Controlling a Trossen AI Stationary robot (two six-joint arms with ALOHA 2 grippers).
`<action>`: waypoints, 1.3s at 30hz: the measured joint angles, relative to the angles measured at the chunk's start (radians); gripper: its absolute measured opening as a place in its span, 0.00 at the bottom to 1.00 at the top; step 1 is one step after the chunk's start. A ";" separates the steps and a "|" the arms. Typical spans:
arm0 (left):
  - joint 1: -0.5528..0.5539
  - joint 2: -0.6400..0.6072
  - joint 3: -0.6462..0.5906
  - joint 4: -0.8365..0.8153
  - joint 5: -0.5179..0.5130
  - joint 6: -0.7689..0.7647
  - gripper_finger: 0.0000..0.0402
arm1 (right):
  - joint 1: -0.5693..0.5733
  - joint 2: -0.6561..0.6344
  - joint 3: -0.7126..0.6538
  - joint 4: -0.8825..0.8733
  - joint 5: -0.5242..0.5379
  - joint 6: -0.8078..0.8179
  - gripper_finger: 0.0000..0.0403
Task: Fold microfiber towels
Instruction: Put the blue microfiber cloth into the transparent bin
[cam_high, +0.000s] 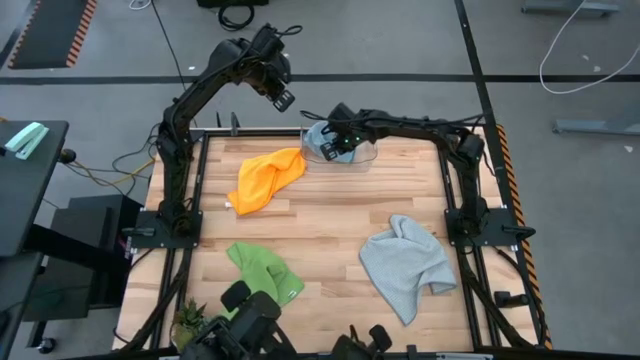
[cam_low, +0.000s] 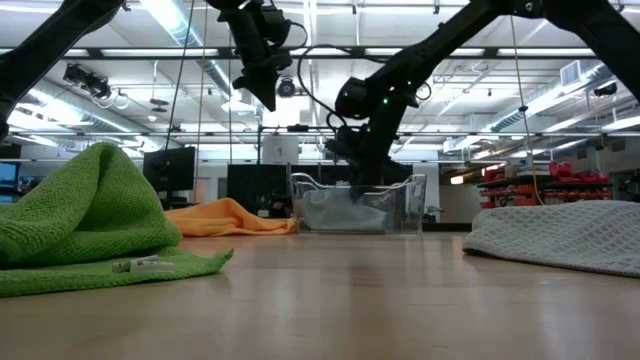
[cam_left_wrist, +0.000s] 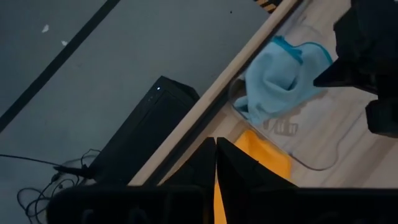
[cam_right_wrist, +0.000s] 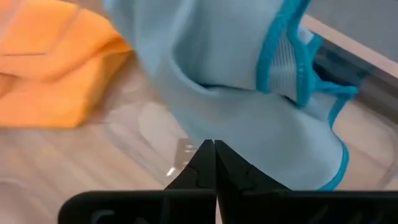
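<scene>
My right claw (cam_high: 331, 150), clenched empty, hovers over the crumpled light blue microfiber towel (cam_right_wrist: 249, 93); my left claw (cam_high: 284, 99) is clenched, raised beyond the desk (cam_high: 330, 225).

A clear plastic bin (cam_high: 362, 156) is seen at the far edge of a wooden table (cam_high: 330, 225), while a small potted plant (cam_high: 188, 322) is set at its near-left corner.

Grey floor (cam_high: 400, 40), ceiling strip lights (cam_low: 175, 20)
</scene>
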 joint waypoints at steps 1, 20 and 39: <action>0.004 0.000 0.000 -0.001 -0.001 -0.003 0.05 | 0.000 0.007 0.000 0.000 0.020 -0.006 0.00; 0.020 0.002 0.000 0.004 0.000 -0.031 0.03 | -0.022 0.050 0.000 -0.212 0.058 -0.137 0.00; 0.020 0.002 0.000 0.008 0.000 -0.034 0.03 | 0.175 0.040 -0.001 -0.484 0.080 -0.199 0.00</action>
